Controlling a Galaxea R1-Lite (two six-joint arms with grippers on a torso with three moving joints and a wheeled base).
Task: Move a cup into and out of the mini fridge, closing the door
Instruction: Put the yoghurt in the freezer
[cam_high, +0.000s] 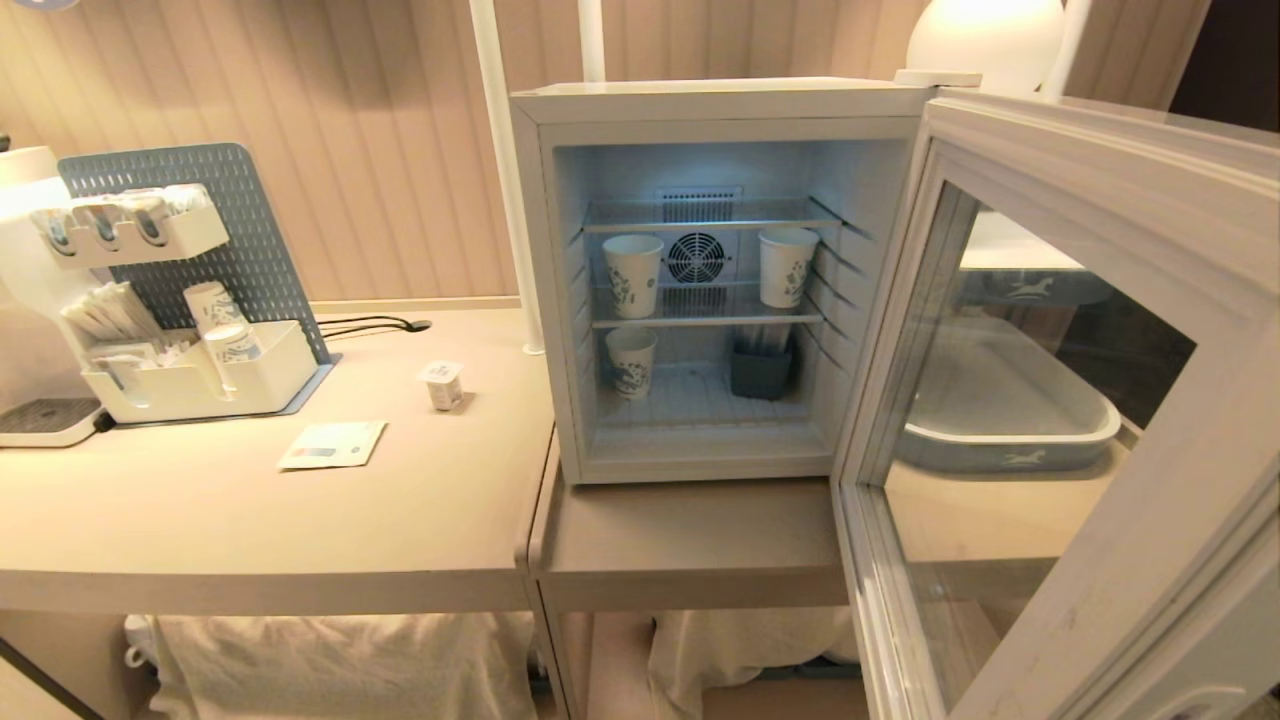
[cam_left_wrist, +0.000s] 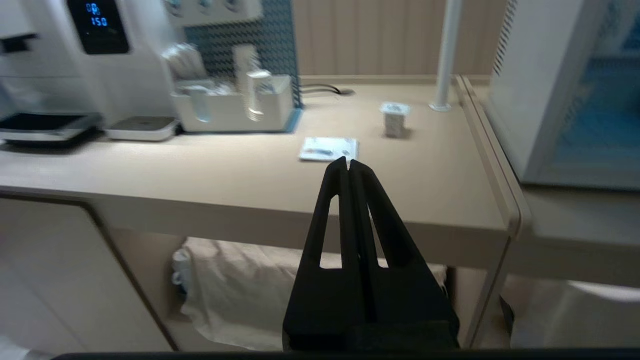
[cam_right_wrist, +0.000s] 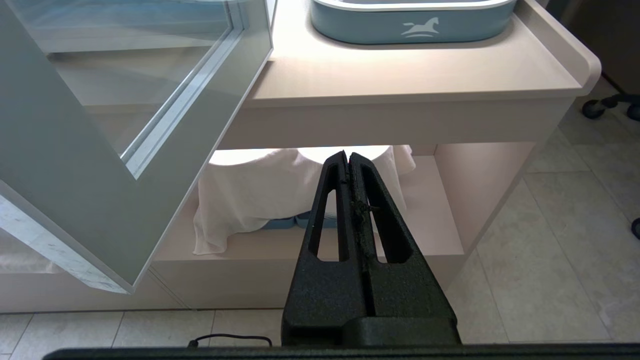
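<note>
below the beige counter's front edge, the left gripper (cam_left_wrist: 348, 162) is hanging with its black fingers pressed together and empty, aimed toward the flat white packet near the small squat white tub with a foil lid (cam_high: 442, 384), which is standing on the countertop left of the boxy white mini fridge (cam_high: 700, 280). off to the right, the right gripper (cam_right_wrist: 348, 156) is likewise sitting closed and empty beneath the wide-open pale-framed glass door (cam_high: 1060, 400), whose far edge is running out of the head view; neither arm is showing there.
</note>
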